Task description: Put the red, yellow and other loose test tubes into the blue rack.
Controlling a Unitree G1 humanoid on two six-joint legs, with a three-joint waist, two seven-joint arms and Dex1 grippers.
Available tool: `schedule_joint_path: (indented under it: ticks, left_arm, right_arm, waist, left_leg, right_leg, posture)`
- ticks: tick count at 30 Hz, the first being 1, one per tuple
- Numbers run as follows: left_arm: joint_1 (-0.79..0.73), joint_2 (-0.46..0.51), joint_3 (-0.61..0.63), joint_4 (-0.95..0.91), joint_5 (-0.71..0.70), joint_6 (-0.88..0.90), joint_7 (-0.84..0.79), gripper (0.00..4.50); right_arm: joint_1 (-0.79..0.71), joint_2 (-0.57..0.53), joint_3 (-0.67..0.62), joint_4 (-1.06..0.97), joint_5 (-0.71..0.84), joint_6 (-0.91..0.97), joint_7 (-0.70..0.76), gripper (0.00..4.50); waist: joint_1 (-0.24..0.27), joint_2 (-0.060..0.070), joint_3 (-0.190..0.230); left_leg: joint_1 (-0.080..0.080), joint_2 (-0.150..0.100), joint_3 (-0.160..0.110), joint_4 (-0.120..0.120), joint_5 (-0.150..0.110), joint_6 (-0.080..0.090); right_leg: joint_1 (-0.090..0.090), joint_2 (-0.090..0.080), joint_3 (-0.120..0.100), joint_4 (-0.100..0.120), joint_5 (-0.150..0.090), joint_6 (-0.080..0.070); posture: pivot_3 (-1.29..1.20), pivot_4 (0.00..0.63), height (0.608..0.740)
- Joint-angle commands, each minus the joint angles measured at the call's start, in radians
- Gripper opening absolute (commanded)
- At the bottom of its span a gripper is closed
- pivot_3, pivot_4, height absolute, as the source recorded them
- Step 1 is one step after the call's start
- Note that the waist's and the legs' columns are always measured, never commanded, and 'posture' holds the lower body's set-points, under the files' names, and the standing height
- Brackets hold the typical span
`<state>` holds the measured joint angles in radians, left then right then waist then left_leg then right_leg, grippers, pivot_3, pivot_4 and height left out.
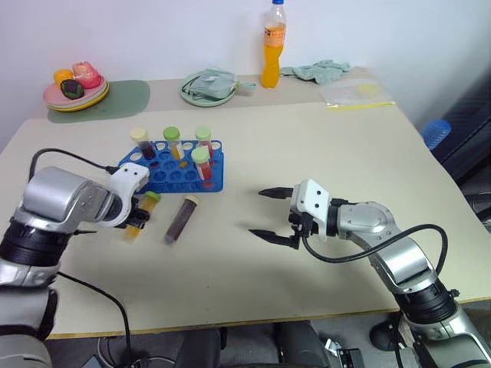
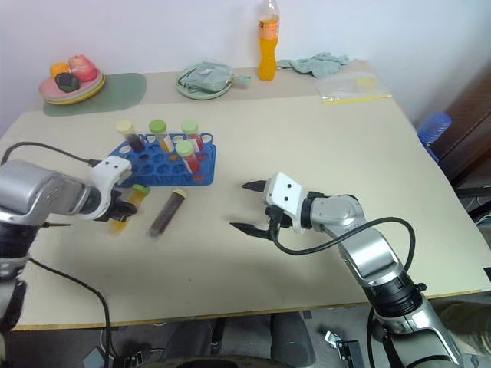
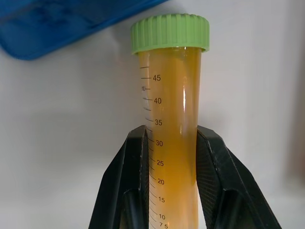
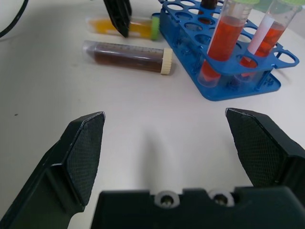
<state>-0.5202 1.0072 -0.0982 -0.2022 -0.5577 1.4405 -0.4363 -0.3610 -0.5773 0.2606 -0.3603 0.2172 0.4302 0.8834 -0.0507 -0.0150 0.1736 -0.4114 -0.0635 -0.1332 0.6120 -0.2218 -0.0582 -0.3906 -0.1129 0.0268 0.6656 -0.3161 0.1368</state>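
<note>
Head views: four capped tubes stand upright in the blue rack [image 1: 180, 175]; two loose ones lie on the table [image 1: 307, 146] just in front of it, the purple tube [image 1: 179, 220] alone, cap toward the rack, so the job looks over halfway. Left wrist view: the left gripper [image 3: 172, 150] is clamped on the yellow tube [image 3: 171, 119], green cap pointing toward the rack edge. Right wrist view: the right gripper [image 4: 167, 143] hangs wide and empty, both loose tubes lying lengthwise, caps toward the rack.

Head pair overhead, wrists close.
</note>
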Motion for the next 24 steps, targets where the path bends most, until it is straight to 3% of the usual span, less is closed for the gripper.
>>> schedule_joint_path:
  ticks: [1, 3, 6, 14, 17, 20, 24]
  left_arm:
    - [0.180, 0.057, 0.195, -0.182, 0.056, -0.342, -0.103, 0.74]
    - [0.264, 0.023, 0.292, -0.188, 0.104, -0.503, -0.093, 0.74]
    - [0.240, -0.170, 0.410, -0.169, 0.126, -0.692, 0.040, 0.74]
    - [0.176, -0.598, 0.237, -0.166, 0.318, -1.057, 0.277, 0.74]
    - [0.194, -0.679, 0.176, -0.073, 0.429, -1.239, 0.320, 0.74]
    - [0.187, -0.796, 0.185, 0.042, 0.401, -1.366, 0.341, 0.74]
    - [0.167, -0.823, 0.170, 0.157, 0.488, -1.472, 0.382, 0.74]
  right_arm:
    - [-0.009, 0.000, -0.014, -0.033, 0.006, -0.011, 0.000, 4.50]
    - [-0.014, 0.005, -0.012, -0.021, 0.005, -0.017, -0.001, 4.50]
    - [-0.022, 0.032, -0.003, 0.004, -0.003, -0.031, -0.017, 4.50]
    - [-0.018, 0.085, 0.012, 0.028, -0.017, -0.036, -0.047, 4.50]
    - [-0.014, 0.091, 0.011, 0.024, -0.024, -0.032, -0.056, 4.50]
    - [-0.009, 0.095, 0.011, 0.018, -0.028, -0.028, -0.069, 4.50]
    - [0.004, 0.096, 0.007, 0.001, -0.030, -0.018, -0.085, 4.50]
  waist:
    - [0.008, 0.000, 0.000]
    - [0.019, 0.000, 0.000]
    - [0.046, 0.000, 0.000]
    - [0.061, -0.003, -0.002]
    - [0.047, -0.003, -0.002]
    - [0.040, -0.003, -0.002]
    - [0.036, -0.003, -0.002]
  left_leg:
    - [0.000, 0.002, 0.001, 0.000, 0.001, -0.002]
    - [0.000, 0.003, 0.001, 0.001, 0.001, -0.002]
    - [0.000, 0.002, 0.000, 0.002, 0.000, 0.001]
    - [0.000, -0.004, 0.000, 0.004, -0.001, 0.001]
    - [0.000, -0.004, 0.002, 0.004, 0.001, -0.002]
    - [0.000, -0.004, 0.002, 0.003, 0.000, -0.001]
    - [0.000, -0.004, 0.002, 0.004, -0.001, 0.001]
  right_leg:
    - [0.000, 0.000, 0.000, -0.001, 0.000, 0.000]
    - [0.001, -0.001, 0.000, -0.001, 0.000, 0.000]
    - [0.003, -0.001, -0.002, -0.003, 0.001, -0.001]
    - [0.004, -0.003, -0.003, -0.003, 0.001, 0.000]
    - [0.002, -0.003, -0.002, -0.002, 0.001, 0.000]
    - [0.003, -0.003, -0.002, -0.001, 0.001, 0.000]
    - [0.003, -0.002, -0.003, -0.001, 0.001, 0.000]
  posture:
    - [0.00, 0.150, 0.740]
    - [0.00, 0.150, 0.740]
    - [0.00, 0.150, 0.740]
    - [0.00, 0.150, 0.740]
    - [0.00, 0.150, 0.740]
    - [0.00, 0.150, 0.740]
    - [0.00, 0.150, 0.740]
